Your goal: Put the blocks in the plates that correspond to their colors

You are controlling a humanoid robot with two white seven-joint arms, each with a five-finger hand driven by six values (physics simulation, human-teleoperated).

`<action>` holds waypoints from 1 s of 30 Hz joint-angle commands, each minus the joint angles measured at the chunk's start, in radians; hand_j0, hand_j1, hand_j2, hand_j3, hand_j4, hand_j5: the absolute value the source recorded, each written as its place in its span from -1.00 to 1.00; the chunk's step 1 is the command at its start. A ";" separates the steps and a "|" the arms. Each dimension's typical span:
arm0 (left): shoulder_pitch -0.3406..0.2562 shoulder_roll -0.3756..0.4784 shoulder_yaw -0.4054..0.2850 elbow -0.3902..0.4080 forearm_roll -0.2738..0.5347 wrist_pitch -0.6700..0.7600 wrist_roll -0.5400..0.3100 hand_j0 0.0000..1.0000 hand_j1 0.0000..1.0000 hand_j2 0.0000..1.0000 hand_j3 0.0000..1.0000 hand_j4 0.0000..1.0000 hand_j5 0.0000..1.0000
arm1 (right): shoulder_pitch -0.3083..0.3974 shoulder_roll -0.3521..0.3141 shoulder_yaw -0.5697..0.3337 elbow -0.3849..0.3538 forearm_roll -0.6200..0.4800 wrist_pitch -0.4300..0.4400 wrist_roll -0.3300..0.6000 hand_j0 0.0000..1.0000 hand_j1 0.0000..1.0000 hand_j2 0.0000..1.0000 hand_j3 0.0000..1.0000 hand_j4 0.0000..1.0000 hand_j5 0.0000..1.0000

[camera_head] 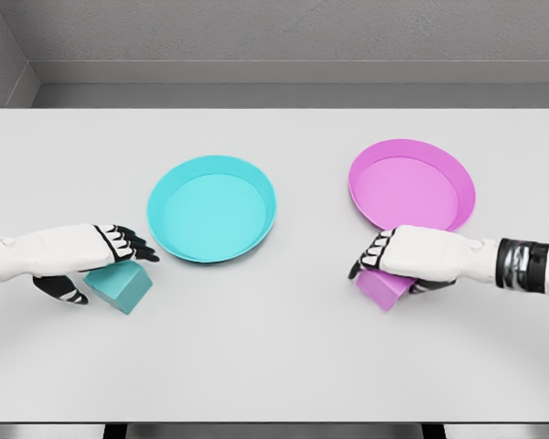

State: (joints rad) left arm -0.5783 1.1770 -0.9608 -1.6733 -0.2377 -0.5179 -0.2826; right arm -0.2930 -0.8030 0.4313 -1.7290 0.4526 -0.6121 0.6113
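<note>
A cyan block (121, 287) lies on the table just in front of the cyan plate (211, 208), at its lower left. My left hand (108, 273) reaches over the block's top, with the fingers (131, 245) stretched out towards the plate and the thumb (64, 290) on the near side; it is open around the block. A pink block (382, 290) sits on the table below the pink plate (412, 187). My right hand (391, 276) covers it, fingers (371, 255) curled down its left side and thumb at the front, shut on it. Both plates hold nothing.
The white table (274, 366) spans the whole view, with a grey wall behind its far edge. Its front edge runs along the bottom of the picture. The two plates stand side by side in the middle, with a gap between them.
</note>
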 commanded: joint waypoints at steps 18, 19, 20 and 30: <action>-0.003 -0.016 -0.027 -0.003 -0.037 -0.062 0.000 -0.01 -0.01 -0.01 -0.01 -0.01 -0.01 | -0.178 0.002 -0.075 0.264 -0.331 0.001 0.000 0.18 0.18 0.18 0.18 0.18 0.18; -0.006 -0.013 -0.027 -0.002 -0.037 -0.063 0.000 -0.01 -0.01 -0.01 -0.01 -0.01 -0.01 | -0.190 0.013 -0.075 0.279 -0.338 0.001 0.000 0.18 0.18 0.18 0.18 0.18 0.18; -0.008 -0.013 -0.027 0.000 -0.037 -0.063 0.002 -0.01 -0.01 -0.01 -0.01 -0.01 -0.01 | -0.207 0.031 -0.075 0.313 -0.336 0.001 0.000 0.18 0.18 0.18 0.18 0.18 0.18; -0.081 -0.002 -0.019 0.052 -0.025 -0.093 0.010 -0.01 -0.01 -0.01 -0.01 -0.01 -0.01 | -0.229 0.050 -0.155 0.411 -0.321 0.001 0.000 1.00 1.00 1.00 1.00 1.00 1.00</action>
State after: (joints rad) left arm -0.6611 1.1770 -0.9812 -1.6401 -0.2720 -0.6109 -0.2768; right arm -0.5216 -0.7475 0.2901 -1.3245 0.1366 -0.6140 0.6114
